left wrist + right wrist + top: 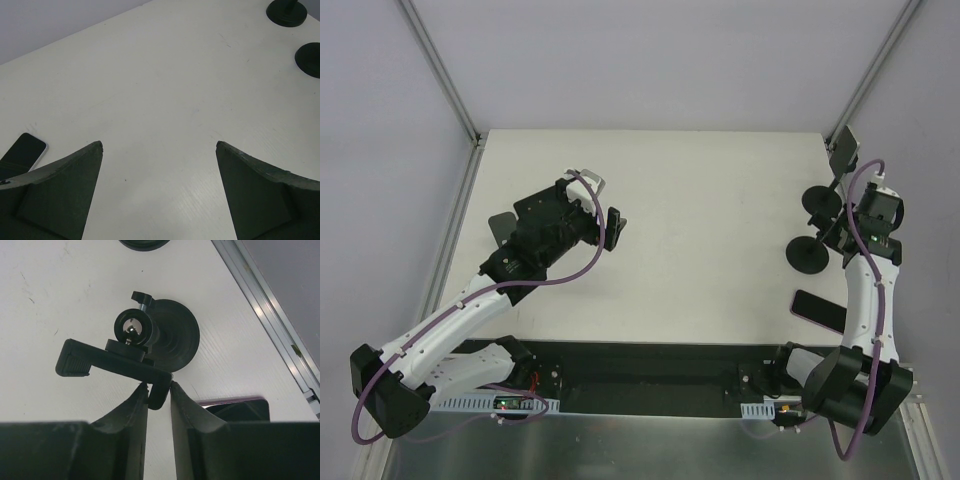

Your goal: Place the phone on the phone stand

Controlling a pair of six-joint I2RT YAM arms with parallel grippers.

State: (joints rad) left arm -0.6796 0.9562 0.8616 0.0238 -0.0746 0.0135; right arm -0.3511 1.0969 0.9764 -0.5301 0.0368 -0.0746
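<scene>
The phone stand [808,255] has a round black disc base [175,335], and its pole is seen from above. My right gripper [158,385] is shut on the end of its clamp head [115,362]; it also shows in the top view [842,232]. The phone [817,305], black with a purplish rim, lies flat on the table just near of the stand, under my right arm [237,408]. My left gripper [159,145] is open and empty above bare table at the left [612,228]. A black phone with a pale rim [22,152] lies at the left wrist view's lower left.
A second black stand [820,200] stands just beyond the held one, its head [843,150] near the table's far right corner. Both discs show in the left wrist view [286,12] [309,60]. The white table [700,200] has metal rails along its left and right edges.
</scene>
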